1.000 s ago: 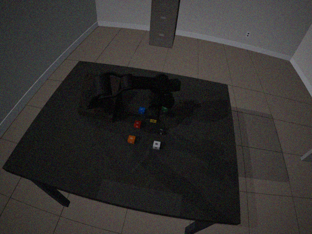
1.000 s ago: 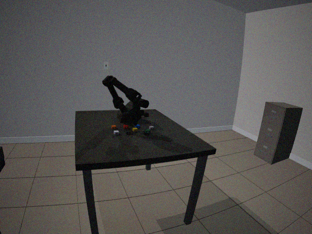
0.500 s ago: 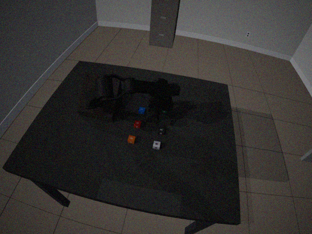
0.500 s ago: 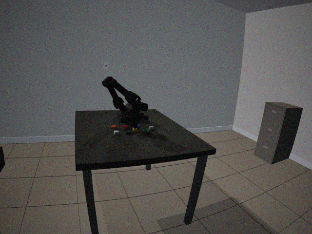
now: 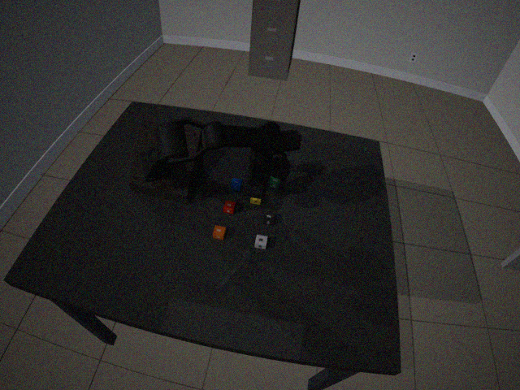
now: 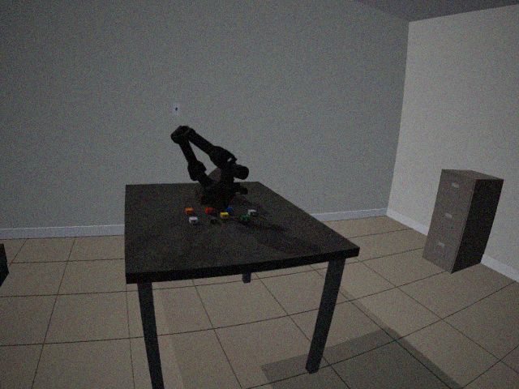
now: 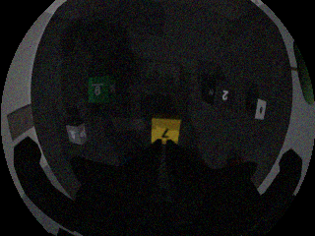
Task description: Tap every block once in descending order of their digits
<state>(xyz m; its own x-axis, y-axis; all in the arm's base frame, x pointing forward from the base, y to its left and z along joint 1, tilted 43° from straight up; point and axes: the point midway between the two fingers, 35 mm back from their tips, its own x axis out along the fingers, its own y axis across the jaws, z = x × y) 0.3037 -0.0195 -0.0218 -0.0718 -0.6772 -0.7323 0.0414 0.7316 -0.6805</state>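
Observation:
My gripper (image 7: 163,144) is shut and empty, its tips at the near edge of the yellow block (image 7: 166,129) (image 5: 255,201) (image 6: 224,215), which shows a 7. Whether they touch it is unclear. The green block (image 7: 99,89) (image 5: 274,182) (image 6: 244,218) seems to show an 8. The black block (image 7: 224,94) (image 5: 269,218) (image 6: 213,220) shows a 2. The white block (image 7: 260,109) (image 5: 261,241) (image 6: 193,220) and the light grey block (image 7: 76,134) (image 6: 251,212) have unclear digits. The blue block (image 5: 236,184), red block (image 5: 229,207) and orange block (image 5: 218,232) are unreadable.
The blocks stand close together on the dark table (image 5: 146,268) (image 6: 176,251), in front of the arm's base. Blue and green lie close to the lowered arm in the top view. A filing cabinet (image 5: 273,41) (image 6: 452,221) stands on the floor away from the table.

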